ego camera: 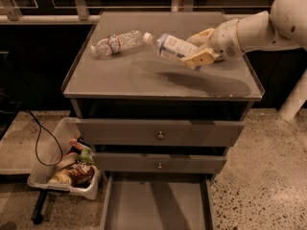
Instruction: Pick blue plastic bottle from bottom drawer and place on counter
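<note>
Gripping the blue plastic bottle (pixel 173 47) by its lower end, our gripper (pixel 195 48) holds it tilted above the counter (pixel 144 83) slightly right of the middle, white cap pointing at the left edge, where we see a ribbed clear bottle (pixel 117 42) lying near the back, the bottom drawer (pixel 156 205) open below

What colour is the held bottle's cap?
White cap, camera view; gripper holds bottle over the counter.
</note>
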Controlling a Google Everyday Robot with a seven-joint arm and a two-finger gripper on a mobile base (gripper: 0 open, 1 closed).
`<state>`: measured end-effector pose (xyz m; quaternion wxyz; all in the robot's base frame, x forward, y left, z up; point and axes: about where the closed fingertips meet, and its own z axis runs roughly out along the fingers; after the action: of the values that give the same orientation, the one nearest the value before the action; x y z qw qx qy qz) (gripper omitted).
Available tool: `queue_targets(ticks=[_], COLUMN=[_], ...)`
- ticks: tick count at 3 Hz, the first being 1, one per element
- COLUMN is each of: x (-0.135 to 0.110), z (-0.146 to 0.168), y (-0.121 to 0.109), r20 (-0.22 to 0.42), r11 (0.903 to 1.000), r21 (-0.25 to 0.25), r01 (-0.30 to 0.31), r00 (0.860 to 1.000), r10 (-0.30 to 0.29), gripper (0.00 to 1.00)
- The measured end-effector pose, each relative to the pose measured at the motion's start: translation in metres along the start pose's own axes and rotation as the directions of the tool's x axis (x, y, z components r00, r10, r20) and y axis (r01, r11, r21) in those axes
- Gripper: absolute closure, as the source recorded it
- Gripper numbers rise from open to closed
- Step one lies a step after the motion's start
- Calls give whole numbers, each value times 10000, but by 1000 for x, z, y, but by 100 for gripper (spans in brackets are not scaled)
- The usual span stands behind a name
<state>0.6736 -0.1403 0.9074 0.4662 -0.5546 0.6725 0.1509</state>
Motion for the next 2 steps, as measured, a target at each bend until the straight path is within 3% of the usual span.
queue_targets(ticks=[2], x=[28], z=[21], y=[-15], r20=[-709], r11=[9975], r21=[-505], r01=[-488], r00=[9965], r10=[452], gripper=[100])
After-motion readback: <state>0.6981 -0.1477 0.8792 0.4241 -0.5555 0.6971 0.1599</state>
